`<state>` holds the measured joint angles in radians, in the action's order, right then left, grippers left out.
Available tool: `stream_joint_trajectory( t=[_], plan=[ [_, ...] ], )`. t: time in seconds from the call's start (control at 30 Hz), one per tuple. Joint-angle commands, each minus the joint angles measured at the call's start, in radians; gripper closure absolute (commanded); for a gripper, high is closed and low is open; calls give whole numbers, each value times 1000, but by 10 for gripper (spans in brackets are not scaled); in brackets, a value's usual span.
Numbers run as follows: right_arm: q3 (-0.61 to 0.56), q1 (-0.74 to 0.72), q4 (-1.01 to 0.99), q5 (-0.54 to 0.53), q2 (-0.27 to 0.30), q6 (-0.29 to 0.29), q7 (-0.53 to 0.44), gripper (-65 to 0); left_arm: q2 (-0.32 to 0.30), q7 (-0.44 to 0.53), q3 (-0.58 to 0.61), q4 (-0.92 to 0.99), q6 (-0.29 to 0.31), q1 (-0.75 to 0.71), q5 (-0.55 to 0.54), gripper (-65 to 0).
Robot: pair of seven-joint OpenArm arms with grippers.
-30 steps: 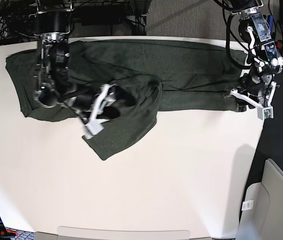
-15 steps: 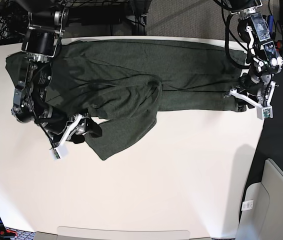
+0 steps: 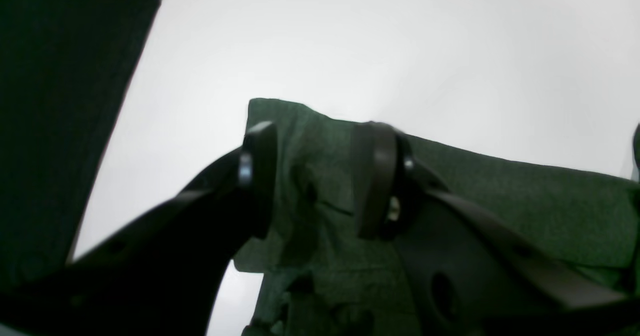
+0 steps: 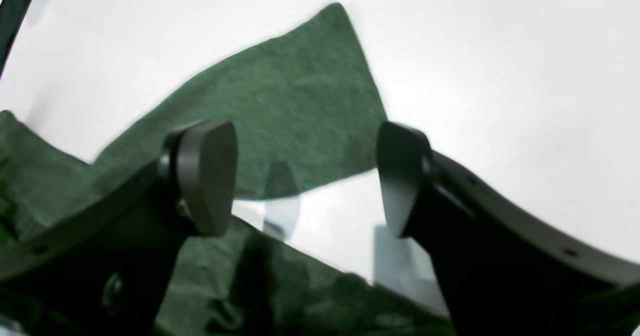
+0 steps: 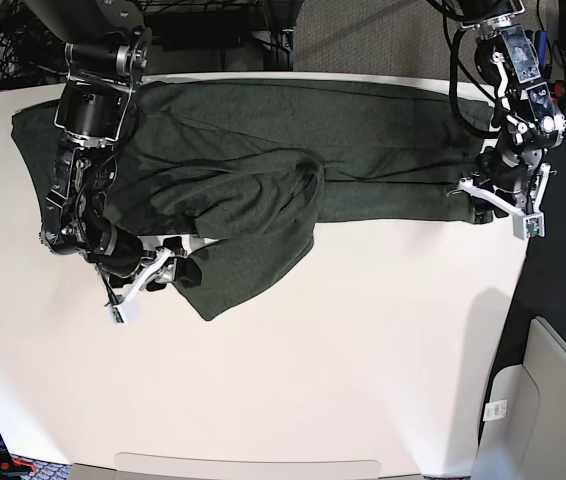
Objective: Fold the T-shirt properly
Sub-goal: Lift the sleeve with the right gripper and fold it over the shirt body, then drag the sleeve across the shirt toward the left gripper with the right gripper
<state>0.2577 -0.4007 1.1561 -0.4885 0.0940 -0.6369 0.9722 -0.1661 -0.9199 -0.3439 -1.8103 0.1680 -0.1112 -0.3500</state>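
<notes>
1. T-shirt [image 5: 263, 160] of dark olive-green knit lies spread across the far half of the white table [image 5: 363, 350], running from the table's left edge nearly to its right edge.
2. Near the shirt's middle, a loose flap of the fabric is folded over toward the table's near side, ending in a point on the bare tabletop.
3. Right gripper [image 5: 155, 276] sits at the shirt's near-left edge, just beside the folded flap, low over the table.
4. In the right wrist view, that gripper's [image 4: 305, 176] two dark fingers [image 4: 207, 176] stand well apart, with nothing between them; the pointed flap of the shirt [image 4: 280, 106] and bare table show through the gap.
5. Left gripper [image 5: 498, 205] is at the shirt's right end, at the near corner of the fabric close to the table's right edge.
6. In the left wrist view, the left gripper's [image 3: 312, 181] fingers [image 3: 372, 176] stand somewhat apart with a corner of the shirt [image 3: 500, 206] lying flat on the table below them; the pads are not pressing the cloth.
7. Beyond that corner in the same view, white table [image 3: 350, 41] is seen, with a dark area past the table's edge on the left.
</notes>
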Motion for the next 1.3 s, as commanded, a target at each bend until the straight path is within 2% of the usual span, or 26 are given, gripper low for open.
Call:
stream_joint_trajectory(
  t=[0.0,0.3,0.37,0.47,0.6,0.73,0.8,0.9,1.0,1.17,1.27],
  plan=[
    [-1,-37,-9,-19,2,-8,-28,-449,-13,15,-2,-21,3,9,-4,-243],
    [-2,-51,-121,-17,0,-8,-55,-448,-13,15,-4,-21,3,9,-4,-243],
    [-2,-51,-141,-17,-10,-7,-54,-428,-13,15,-4,-21,3,9,-4,-243],
    [-2,-53,-166,17,-30,-7,-51,-353,-13,15,-4,-21,3,9,-4,-243],
    [-2,-53,-172,103,-79,-7,-49,-188,-13,15,-4,-21,3,9,-4,-243],
    [-2,-54,-172,129,-107,-7,-20,-33,-13,15,-7,-21,3,9,-4,-243],
    [-2,-68,-164,129,-121,-7,18,0,-13,15,-10,-21,3,9,-4,-243],
    [-1,-71,-110,124,-136,-7,64,-6,-13,15,-10,-21,3,9,-4,-243],
    [-2,-51,-17,77,-152,-10,109,-6,-14,15,-11,-27,3,9,-4,-243],
    [-5,-2,126,-109,-161,-10,218,-6,-14,15,-11,-44,3,9,-4,-243],
    [-65,36,204,-223,-182,-13,250,-6,-14,15,-13,-44,3,9,-4,-243]
  ],
)
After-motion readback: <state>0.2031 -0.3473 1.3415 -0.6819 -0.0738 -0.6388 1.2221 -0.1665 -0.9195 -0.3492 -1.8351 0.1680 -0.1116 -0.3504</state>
